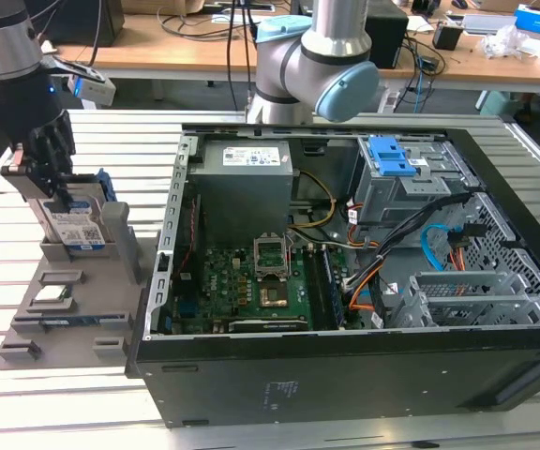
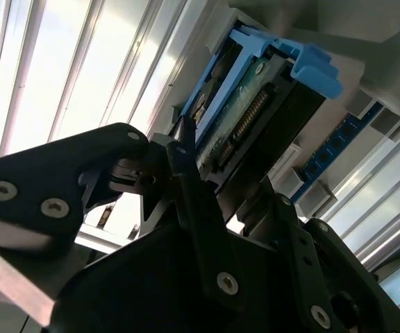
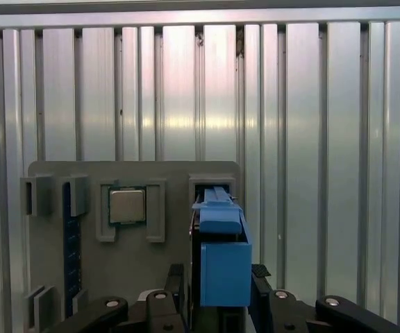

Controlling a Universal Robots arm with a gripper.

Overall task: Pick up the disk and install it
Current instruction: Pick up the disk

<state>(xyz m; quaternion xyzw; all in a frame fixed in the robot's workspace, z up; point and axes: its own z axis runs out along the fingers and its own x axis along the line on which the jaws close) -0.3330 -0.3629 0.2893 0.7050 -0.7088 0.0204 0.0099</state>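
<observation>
The disk (image 1: 81, 225), a silver drive with a white-and-blue label in a blue carrier, stands on edge in a slot of the grey parts holder (image 1: 64, 330) at the exterior view's left. My gripper (image 1: 62, 192) comes down on it from above, one black finger on each flat side, still open around the disk. In the first wrist view the blue carrier (image 3: 224, 270) sits between the fingers (image 3: 261, 291). The second wrist view shows the disk's connector edge (image 2: 252, 118) between the open fingers.
A small square silver chip (image 1: 52, 295) (image 3: 127, 206) lies in another pocket of the holder. The open computer case (image 1: 345, 375) fills the exterior view's middle and right, with a blue-latched drive cage (image 1: 392, 159) at its back. The arm's base (image 1: 317, 66) stands behind the case.
</observation>
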